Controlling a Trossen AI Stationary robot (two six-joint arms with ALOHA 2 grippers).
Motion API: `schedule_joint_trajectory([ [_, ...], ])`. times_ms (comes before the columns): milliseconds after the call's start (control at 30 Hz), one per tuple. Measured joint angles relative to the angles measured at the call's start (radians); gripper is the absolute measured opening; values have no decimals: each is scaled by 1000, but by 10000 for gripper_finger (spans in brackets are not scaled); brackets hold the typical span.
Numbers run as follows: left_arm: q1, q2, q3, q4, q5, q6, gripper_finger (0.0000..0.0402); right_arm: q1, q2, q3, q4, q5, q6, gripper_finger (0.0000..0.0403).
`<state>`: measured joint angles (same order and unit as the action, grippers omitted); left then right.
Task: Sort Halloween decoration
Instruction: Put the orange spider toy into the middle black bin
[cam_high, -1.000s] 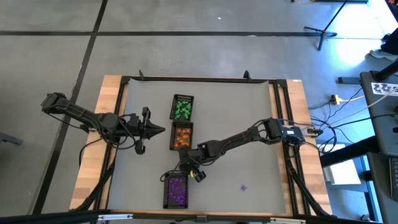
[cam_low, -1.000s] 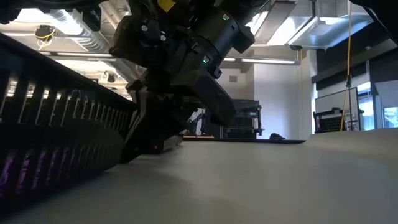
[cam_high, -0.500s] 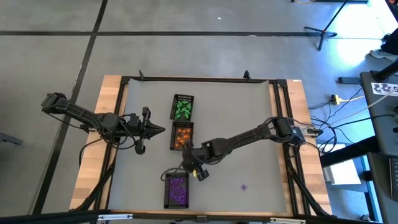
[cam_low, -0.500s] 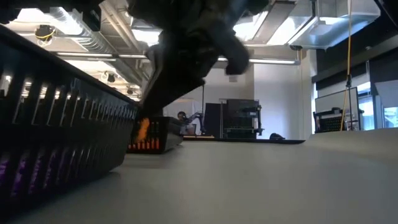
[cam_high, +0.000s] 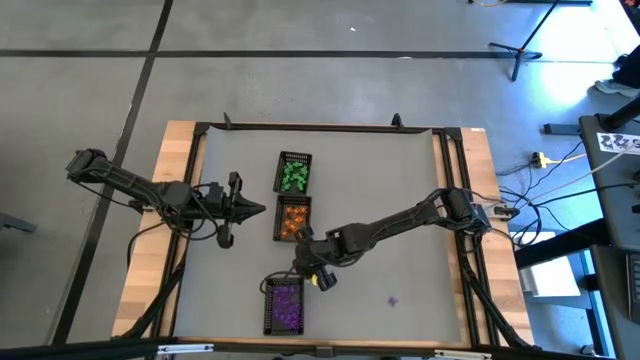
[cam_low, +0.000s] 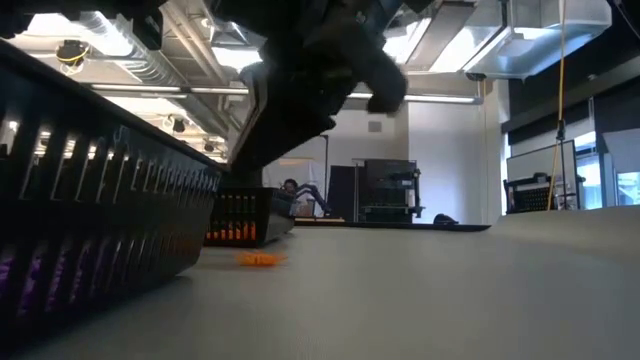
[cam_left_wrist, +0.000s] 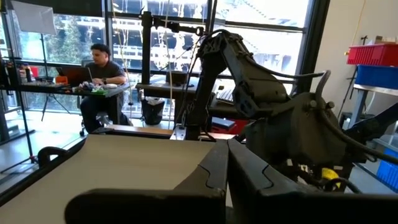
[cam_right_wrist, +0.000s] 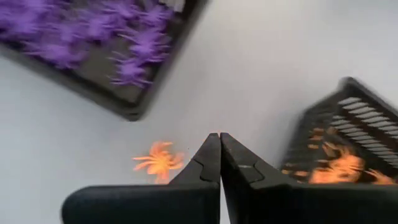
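Observation:
Three black mesh trays stand in a column at mid table: green trinkets (cam_high: 293, 174), orange ones (cam_high: 292, 218), purple ones (cam_high: 284, 305). A single orange spider trinket (cam_right_wrist: 158, 162) lies flat on the table (cam_low: 260, 258) between the orange and purple trays. My right gripper (cam_right_wrist: 219, 140) hangs shut just above it, slanting down, with nothing between its fingers (cam_high: 303, 262). A purple trinket (cam_high: 390, 299) lies loose on the table farther right. My left gripper (cam_high: 262, 208) waits shut left of the orange tray, held level above the table (cam_left_wrist: 227, 146).
The purple tray's wall (cam_low: 90, 230) fills the left of the low view, with the orange tray (cam_low: 245, 218) behind it. A black frame (cam_high: 320, 128) borders the grey mat. A person sits at a desk (cam_left_wrist: 99, 62) in the room beyond the table.
My right gripper has risen from the table between the orange and purple trays and moved slightly toward the orange tray. Where it stood low on the mat, an orange spider trinket now shows lying on the table.

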<state>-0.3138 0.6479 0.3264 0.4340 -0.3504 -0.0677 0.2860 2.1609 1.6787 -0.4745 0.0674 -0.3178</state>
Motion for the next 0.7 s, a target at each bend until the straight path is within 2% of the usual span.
schedule_joint_trajectory([
  [133, 0, 0, 0, 0, 0, 0, 0, -7, 4, 0, -46, -120, 44, 11],
  [367, 0, 0, 0, 0, 0, 0, 0, -5, 30, 0, -99, -127, 106, 85],
  [533, 0, 0, 0, 1, 0, 0, 0, -4, 49, -49, -46, -128, 140, 145],
  [700, 0, 0, 0, 0, 0, 0, 0, -5, 47, -104, 16, -114, 190, 165],
])
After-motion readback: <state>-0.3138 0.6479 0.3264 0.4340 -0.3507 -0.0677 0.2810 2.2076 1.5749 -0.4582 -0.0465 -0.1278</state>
